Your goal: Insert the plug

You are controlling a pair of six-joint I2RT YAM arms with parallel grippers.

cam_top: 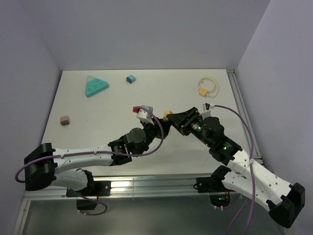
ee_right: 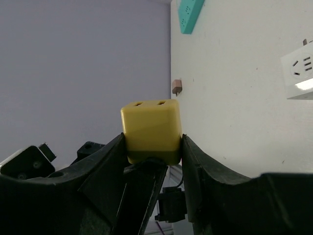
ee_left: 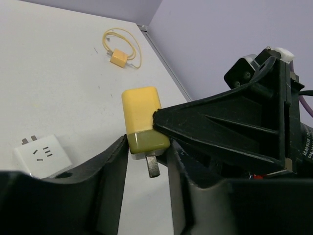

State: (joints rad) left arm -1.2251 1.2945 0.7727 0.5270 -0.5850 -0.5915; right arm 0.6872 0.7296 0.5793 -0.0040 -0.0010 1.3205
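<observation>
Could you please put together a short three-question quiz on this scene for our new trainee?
1. True or false: the yellow plug is lying on the table.
2. What lies nearest the table's far right corner? A) a looped yellow cable B) the white socket C) the small brown block
3. Fill in: the triangular power strip is coloured ____.
Key: 1 false, the right claw holds it off the surface; 2 A; 3 teal.
</observation>
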